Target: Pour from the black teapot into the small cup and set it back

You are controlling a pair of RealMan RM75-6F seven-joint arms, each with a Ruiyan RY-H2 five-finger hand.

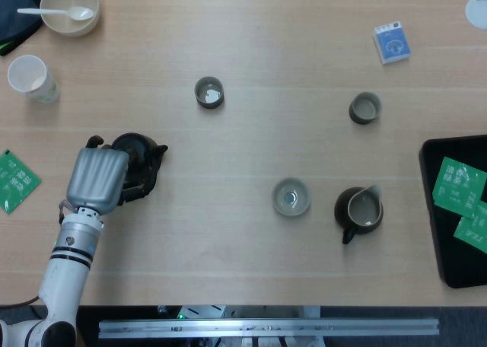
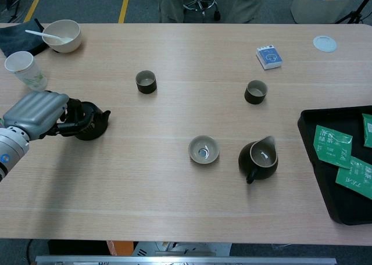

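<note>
The left hand (image 1: pixel 97 179) lies knuckles up, fingers curled forward, forearm stretched behind.

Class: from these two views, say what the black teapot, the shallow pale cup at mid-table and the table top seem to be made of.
Black teapot: probably cast iron or dark ceramic; matte black, hardly any shine.
Shallow pale cup: likely glazed ceramic or porcelain; smooth grey-white with a glossy glint inside.
Table top: wood or wood-look laminate; light tan with fine straight grain lines and a flat, even sheen.
</note>
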